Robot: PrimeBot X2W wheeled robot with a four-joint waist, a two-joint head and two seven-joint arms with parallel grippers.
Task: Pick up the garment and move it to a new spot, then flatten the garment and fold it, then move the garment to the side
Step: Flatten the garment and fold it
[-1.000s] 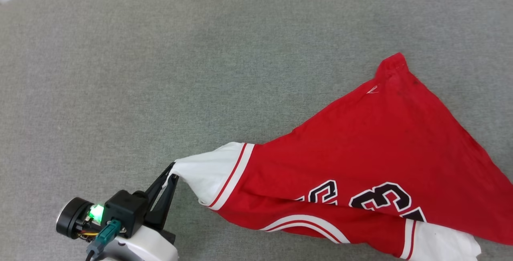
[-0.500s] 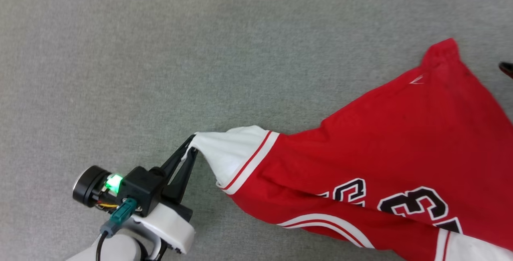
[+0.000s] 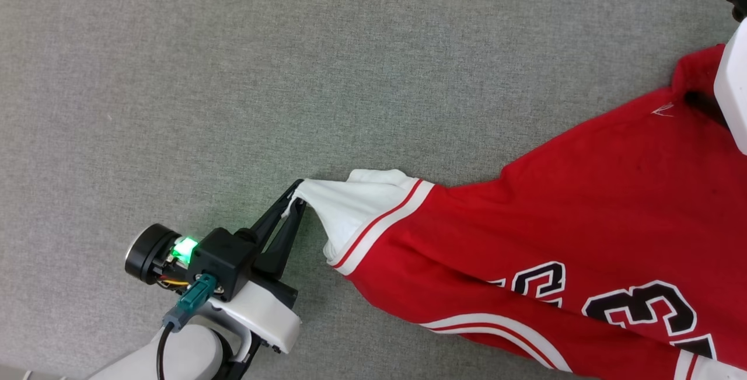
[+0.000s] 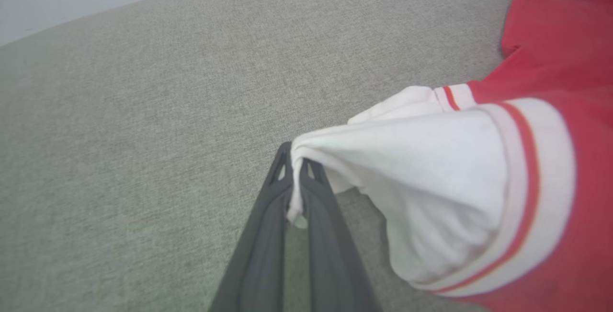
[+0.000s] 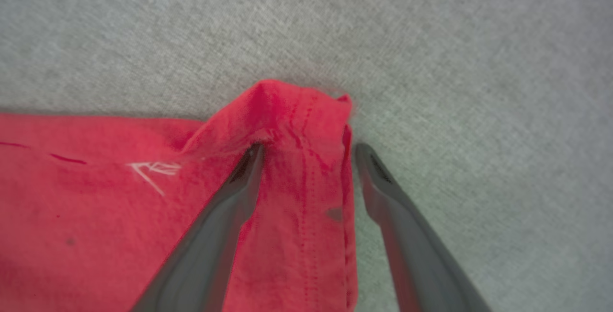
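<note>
Firmly: garment (image 3: 554, 222) sleeve pinched in left end effector (image 3: 296, 194).

Readable markings are on the garment (image 3: 583, 205) alone. Its black, white-outlined print (image 3: 613, 304) lies along the lower fold. One digit (image 3: 642, 310) reads "3". The character (image 3: 540, 283) to the left of it is cut by a fold and cannot be read. A small white mark (image 5: 153, 170) near the red corner is not legible.

Head view looks steeply down on the surface (image 3: 233, 76); wrist views sit close and low; all share the garment (image 3: 554, 222).
</note>
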